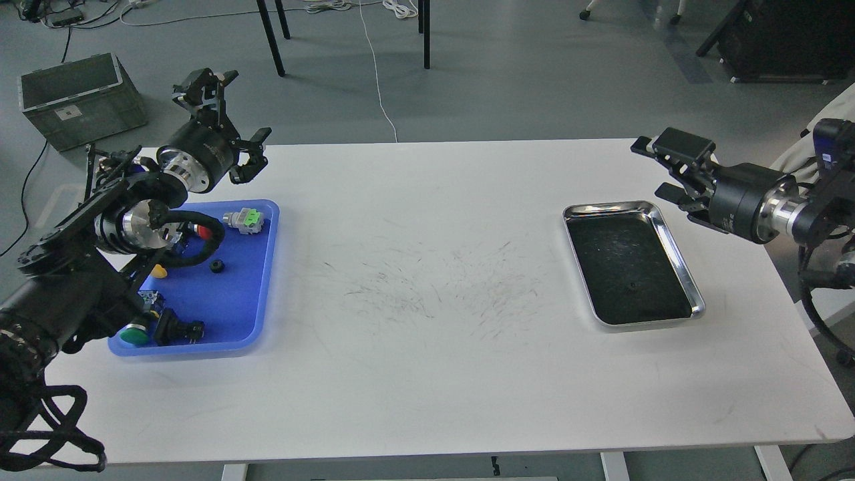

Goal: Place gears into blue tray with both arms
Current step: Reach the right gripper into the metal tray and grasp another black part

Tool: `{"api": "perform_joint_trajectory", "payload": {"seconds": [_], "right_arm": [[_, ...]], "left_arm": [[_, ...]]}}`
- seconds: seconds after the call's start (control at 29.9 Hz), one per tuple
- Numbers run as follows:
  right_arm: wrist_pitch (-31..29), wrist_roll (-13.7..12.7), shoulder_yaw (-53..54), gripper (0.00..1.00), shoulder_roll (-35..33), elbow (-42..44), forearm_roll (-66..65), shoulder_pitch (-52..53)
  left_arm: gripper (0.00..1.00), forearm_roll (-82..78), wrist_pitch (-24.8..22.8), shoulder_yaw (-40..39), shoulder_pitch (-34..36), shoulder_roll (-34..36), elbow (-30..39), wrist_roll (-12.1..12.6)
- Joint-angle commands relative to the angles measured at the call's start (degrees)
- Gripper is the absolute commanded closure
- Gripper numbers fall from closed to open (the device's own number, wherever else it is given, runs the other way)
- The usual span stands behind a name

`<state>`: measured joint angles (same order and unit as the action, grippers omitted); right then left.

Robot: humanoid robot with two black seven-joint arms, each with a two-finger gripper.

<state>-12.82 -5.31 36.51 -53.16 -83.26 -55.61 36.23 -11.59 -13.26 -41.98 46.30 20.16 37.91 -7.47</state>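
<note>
Gears: one small black toothed wheel (216, 266) lying in blue tray (257, 294), mid-tray, apart from the switches around it. Possibly another tiny dark speck on the black liner of steel tray (674, 247) near its lower middle, too small to call.

Left gripper (230, 110) raised above tray's far edge, fingers spread wide, nothing held. Right gripper (668, 175) hovering just beyond steel tray's far right corner, seen at an angle; looks parted w/ nothing visible between fingers, but can't say for sure.

Risks, as judgement only:
- Black gear on black liner = poor contrast, easy to miss or mis-center on approach.
- Tiny flat part against flat liner: fingertips could skid, flick it out over rim.
- Left arm's cable loop (200, 247) draped over blue tray, near green-capped switch (244, 220) & red-capped one (202, 232); could snag, drag contents on next move.
- Left forearm hides part of tray, so drop spot partly unseen.
</note>
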Motion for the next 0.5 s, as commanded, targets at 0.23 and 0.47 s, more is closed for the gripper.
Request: {"api": "perform_joint_trajectory", "payload": {"seconds": [0.23, 0.47], "right_arm": [[1.4, 0.0, -11.3, 0.02, -1.4, 1.3, -20.7, -0.1], [2.8, 0.0, -16.4, 0.02, 1.0, 4.9, -27.7, -0.4]], "left_arm": [[0.02, -0.9, 0.3, 1.0, -0.2, 0.1, 0.1, -0.2], [0.02, -1.7, 0.4, 1.0, -0.1, 0.0, 0.1, -0.2]]}}
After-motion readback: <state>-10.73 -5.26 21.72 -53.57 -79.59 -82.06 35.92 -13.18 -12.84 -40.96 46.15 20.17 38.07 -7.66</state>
